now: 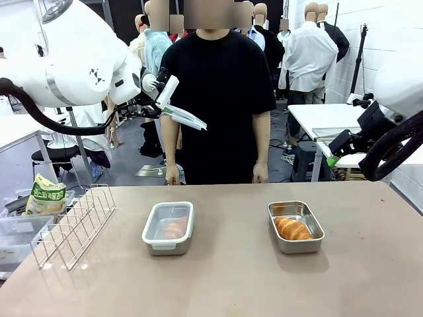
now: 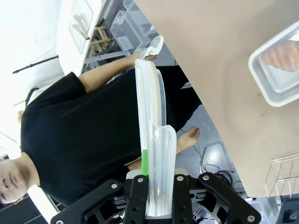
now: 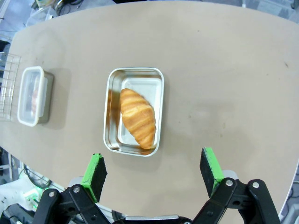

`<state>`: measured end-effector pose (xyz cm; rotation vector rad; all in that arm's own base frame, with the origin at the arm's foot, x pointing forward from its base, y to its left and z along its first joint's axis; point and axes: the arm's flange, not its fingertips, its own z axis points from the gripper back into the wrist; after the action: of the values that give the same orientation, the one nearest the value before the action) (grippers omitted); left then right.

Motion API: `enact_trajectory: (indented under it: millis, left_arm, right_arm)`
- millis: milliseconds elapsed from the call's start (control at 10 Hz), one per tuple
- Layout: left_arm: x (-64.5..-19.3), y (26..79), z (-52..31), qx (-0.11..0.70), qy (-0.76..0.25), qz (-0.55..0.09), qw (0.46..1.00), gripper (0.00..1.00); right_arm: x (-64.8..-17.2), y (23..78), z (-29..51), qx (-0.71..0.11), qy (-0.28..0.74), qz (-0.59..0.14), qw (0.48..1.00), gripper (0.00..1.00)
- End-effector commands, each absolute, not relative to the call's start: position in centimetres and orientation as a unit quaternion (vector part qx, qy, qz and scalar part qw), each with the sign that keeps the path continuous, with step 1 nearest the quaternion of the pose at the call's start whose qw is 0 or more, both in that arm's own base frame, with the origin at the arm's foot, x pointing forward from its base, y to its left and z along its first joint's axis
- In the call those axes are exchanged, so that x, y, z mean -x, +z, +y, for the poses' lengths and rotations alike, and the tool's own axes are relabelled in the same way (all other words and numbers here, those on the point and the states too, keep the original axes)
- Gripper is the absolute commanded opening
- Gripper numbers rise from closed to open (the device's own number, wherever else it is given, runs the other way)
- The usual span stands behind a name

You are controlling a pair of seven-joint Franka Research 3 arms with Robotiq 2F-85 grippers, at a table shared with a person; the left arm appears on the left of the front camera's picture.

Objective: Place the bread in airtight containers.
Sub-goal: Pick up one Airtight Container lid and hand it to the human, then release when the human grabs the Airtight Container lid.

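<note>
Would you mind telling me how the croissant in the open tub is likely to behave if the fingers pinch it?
The croissant looks flaky and ridged, so it probably crushes or sheds flakes under a firm pinch. It seems light for its size. Lying flat in the open tub, it is unlikely to roll.

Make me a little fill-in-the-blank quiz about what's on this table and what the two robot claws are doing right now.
1. The left gripper is shut on a translucent ____, held up in the air.
2. The open steel container holds one ____.
3. The other container, nearer the wire rack, already has its lid ____.
4. The right gripper hangs above the table with its jaws ____.

Missing words: lid; croissant; on; open
</note>
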<state>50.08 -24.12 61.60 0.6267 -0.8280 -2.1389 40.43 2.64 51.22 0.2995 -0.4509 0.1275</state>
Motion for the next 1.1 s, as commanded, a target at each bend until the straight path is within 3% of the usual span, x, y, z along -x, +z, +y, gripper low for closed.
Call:
enact_trajectory:
  millis: [0,1000]
  left_arm:
    - [-50.53,61.69,-24.59,-0.244,-0.836,-0.324,0.370,0.00]
    - [-50.53,61.69,-24.59,-0.244,-0.836,-0.324,0.370,0.00]
  right_arm:
    - [-40.48,51.13,2.70,-0.149,0.063,-0.223,0.961,1.00]
    - [-40.48,51.13,2.70,-0.149,0.063,-0.223,0.961,1.00]
